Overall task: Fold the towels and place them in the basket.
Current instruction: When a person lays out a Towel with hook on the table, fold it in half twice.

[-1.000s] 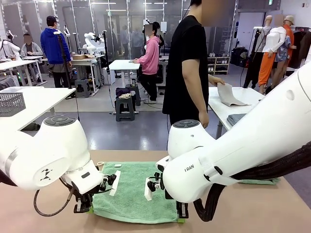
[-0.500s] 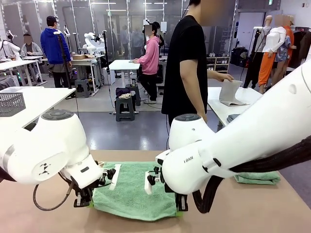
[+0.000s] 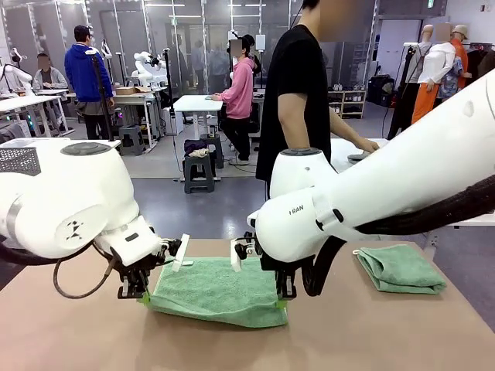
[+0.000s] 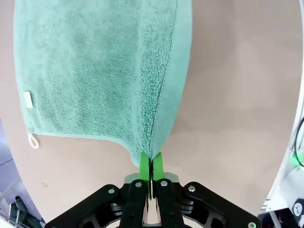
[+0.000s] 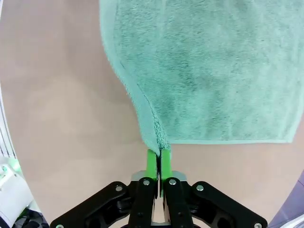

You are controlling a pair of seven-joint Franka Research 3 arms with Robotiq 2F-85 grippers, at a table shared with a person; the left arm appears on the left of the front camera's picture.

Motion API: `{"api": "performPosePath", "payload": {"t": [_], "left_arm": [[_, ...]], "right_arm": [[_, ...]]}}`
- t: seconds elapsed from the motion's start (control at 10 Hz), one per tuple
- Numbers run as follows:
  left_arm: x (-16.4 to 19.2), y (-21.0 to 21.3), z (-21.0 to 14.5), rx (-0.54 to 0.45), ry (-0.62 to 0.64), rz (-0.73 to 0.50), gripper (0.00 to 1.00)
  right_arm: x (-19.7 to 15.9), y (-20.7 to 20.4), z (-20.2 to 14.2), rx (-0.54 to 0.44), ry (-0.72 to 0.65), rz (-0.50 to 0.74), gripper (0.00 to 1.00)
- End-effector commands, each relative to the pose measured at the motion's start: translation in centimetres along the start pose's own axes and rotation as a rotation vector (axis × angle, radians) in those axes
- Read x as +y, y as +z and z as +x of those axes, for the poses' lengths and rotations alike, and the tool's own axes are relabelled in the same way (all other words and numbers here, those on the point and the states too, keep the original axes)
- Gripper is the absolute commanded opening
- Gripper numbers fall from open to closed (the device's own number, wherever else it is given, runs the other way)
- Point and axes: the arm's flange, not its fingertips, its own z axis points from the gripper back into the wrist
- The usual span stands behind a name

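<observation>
A mint-green towel (image 3: pixel 216 291) lies spread on the brown table, its near edge lifted off the surface. My left gripper (image 3: pixel 144 296) is shut on the towel's near left corner, and my right gripper (image 3: pixel 281 301) is shut on its near right corner. In the left wrist view the green pads (image 4: pixel 144 166) pinch the towel's corner (image 4: pixel 151 151), and a small white loop (image 4: pixel 33 140) shows at another corner. The right wrist view shows the green pads (image 5: pixel 151 161) clamped on the towel (image 5: pixel 209 71). A second towel (image 3: pixel 399 268) lies folded at the table's right. The basket is partly in view at the far left.
A person in a black shirt (image 3: pixel 298 93) stands behind the table's far edge, hands at a white side table (image 3: pixel 363 158). Bare brown tabletop (image 3: pixel 371 332) lies in front of and to the right of the spread towel.
Both grippers have risen and moved away from me with the towel's near edge, lifting it off the table. The person has laid down a grey cloth.
</observation>
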Motion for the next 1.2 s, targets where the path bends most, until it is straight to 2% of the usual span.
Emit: {"api": "performPosePath", "payload": {"t": [0.0, 0.3, 0.6, 0.7, 0.8, 1.1], "left_arm": [[2.7, 0.0, 0.3, -0.003, -0.002, -0.050, 0.04], [5.6, -0.1, -0.1, 0.013, 0.067, -0.048, 0.04], [6.7, 0.0, -0.9, -0.008, 0.081, -0.064, 0.04], [6.5, 0.0, -0.9, 0.000, 0.046, -0.069, 0.04], [6.4, -0.2, -1.1, 0.009, 0.081, -0.032, 0.04], [6.4, -0.2, -1.1, 0.009, 0.081, -0.032, 0.04]], "right_arm": [[-2.2, -0.2, -0.1, -0.015, 0.020, 0.016, 0.04], [-4.6, 0.0, -0.2, -0.009, -0.005, -0.008, 0.04], [-6.2, 0.2, -0.1, -0.016, -0.012, -0.012, 0.04], [-6.4, 0.2, 0.0, -0.001, -0.014, -0.016, 0.04], [-5.5, 0.1, -0.3, -0.026, -0.029, -0.020, 0.04], [-5.5, 0.1, -0.3, -0.026, -0.029, -0.020, 0.04]]}}
